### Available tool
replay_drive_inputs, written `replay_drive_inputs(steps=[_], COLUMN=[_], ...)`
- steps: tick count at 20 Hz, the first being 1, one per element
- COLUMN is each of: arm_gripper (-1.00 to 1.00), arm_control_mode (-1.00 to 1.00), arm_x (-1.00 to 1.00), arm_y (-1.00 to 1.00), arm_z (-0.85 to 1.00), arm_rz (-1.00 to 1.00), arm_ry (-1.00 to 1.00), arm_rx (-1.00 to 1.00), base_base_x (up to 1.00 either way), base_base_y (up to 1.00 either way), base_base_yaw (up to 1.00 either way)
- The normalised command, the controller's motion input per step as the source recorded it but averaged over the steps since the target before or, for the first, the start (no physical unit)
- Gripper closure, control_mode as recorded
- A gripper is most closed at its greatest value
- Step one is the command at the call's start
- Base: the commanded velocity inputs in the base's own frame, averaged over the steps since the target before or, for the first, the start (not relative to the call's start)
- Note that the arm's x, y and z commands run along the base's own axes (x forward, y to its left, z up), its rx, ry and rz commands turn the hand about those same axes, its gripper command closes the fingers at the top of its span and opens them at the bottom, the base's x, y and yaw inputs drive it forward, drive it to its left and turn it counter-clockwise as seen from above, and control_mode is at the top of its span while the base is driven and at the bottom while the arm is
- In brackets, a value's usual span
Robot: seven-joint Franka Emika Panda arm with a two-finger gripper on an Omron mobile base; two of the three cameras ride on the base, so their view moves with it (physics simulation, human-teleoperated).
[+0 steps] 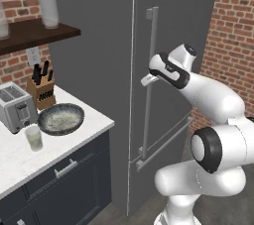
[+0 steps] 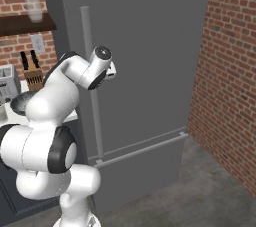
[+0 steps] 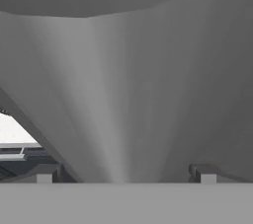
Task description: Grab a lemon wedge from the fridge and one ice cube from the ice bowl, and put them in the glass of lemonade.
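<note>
The fridge point(image 1: 173, 21) is a tall dark grey appliance with its door closed, so the lemon wedge is hidden. Its long pale vertical handle point(image 1: 151, 70) runs down the door. My gripper point(image 1: 147, 79) is right at this handle at mid height, also seen from the other side point(image 2: 112, 71). In the hand view the handle point(image 3: 123, 94) looms very close between my two fingertips point(image 3: 44, 173), and the gripper point(image 3: 126, 173) is open, its jaws wide on either side of the bar. On the counter to the left sit the ice bowl point(image 1: 61, 118) and the glass of lemonade point(image 1: 34, 138).
A silver toaster point(image 1: 16, 106) and a knife block point(image 1: 42, 87) stand behind the bowl. A wooden shelf point(image 1: 34, 33) with frosted jars hangs above the counter. A brick wall point(image 2: 230, 71) closes in right of the fridge. A horizontal drawer handle point(image 1: 163, 144) crosses the fridge lower down.
</note>
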Motion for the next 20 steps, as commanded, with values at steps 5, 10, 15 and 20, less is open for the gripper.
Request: replay_drive_inputs(steps=[5, 10, 15, 20], arm_gripper=[1.00, 1.00, 1.00, 1.00], arm_control_mode=[-1.00, -1.00, -1.00, -1.00], arm_x=[0.00, 0.00, 0.00, -0.01], arm_y=[0.11, 0.02, -0.06, -0.52], arm_z=[0.00, 0.00, 0.00, 0.00], arm_rz=[0.00, 0.00, 0.00, 0.00], arm_ry=[0.00, 0.00, -0.02, -0.04], arm_rx=[0.00, 0.00, 0.00, 0.00], base_base_x=[0.00, 0.00, 0.00, 0.00], base_base_y=[0.00, 0.00, 0.00, 0.00], base_base_yaw=[0.00, 0.00, 0.00, 0.00])
